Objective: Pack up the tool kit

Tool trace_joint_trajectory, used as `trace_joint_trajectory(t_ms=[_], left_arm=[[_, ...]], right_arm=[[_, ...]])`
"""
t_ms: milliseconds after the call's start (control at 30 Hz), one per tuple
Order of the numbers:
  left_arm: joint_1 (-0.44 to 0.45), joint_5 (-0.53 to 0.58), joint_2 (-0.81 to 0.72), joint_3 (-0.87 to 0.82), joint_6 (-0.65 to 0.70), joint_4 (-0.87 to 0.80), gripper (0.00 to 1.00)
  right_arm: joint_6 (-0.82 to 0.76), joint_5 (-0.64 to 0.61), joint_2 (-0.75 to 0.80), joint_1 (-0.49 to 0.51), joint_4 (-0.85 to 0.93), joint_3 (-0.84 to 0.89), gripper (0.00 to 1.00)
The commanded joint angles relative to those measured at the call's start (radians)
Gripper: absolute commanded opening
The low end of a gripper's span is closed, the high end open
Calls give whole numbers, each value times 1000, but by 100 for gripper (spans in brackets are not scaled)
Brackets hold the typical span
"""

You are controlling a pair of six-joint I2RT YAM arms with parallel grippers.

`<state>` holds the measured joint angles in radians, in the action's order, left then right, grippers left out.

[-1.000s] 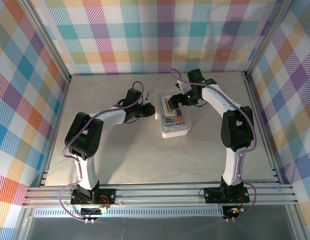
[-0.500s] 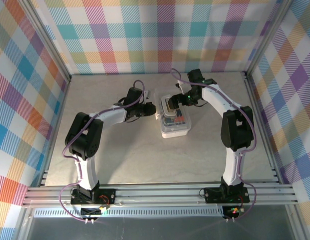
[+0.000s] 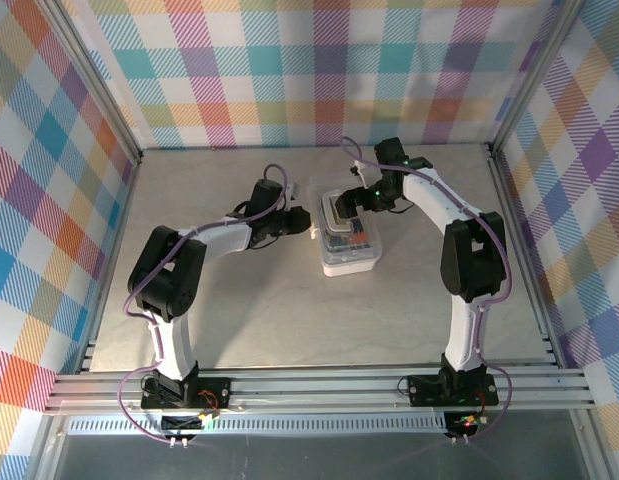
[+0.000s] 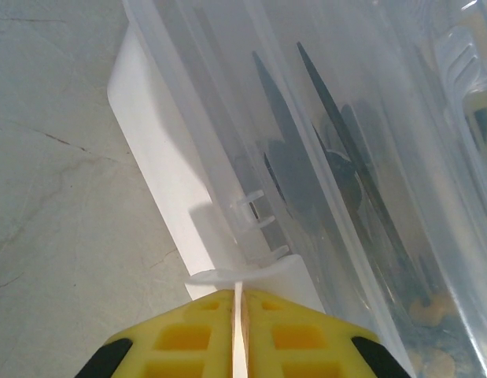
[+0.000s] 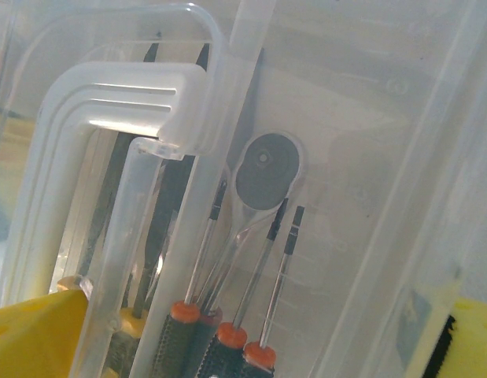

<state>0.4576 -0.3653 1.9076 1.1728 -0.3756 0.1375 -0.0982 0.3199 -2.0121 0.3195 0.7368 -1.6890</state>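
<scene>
Toward the middle of the table's far edge sits the small translucent white rectangular plastic case, red-and-black-handled screwdrivers inside. Little has shifted: the left gripper stays pinched on its thin lid edge and the right gripper stays spread wide, so closing seems pending.

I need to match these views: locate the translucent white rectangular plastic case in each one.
Top external: translucent white rectangular plastic case at the table centre.
Left wrist: its side wall runs across the upper right; yellow fingers pinch its white tab.
Right wrist: its lid and white handle, up close.
Shared landmark: the tools seen through the plastic.
</scene>
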Motion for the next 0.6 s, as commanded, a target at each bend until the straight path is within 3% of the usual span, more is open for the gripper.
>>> trace_joint_trajectory(t_ms=[0, 567], left_arm=[[47, -73, -13, -35, -27, 72, 11], [49, -117, 64, -129, -137, 301, 11]], right_arm=[[-26, 76, -33, 8, 96, 6, 99], [46, 142, -17, 8, 82, 26, 99]])
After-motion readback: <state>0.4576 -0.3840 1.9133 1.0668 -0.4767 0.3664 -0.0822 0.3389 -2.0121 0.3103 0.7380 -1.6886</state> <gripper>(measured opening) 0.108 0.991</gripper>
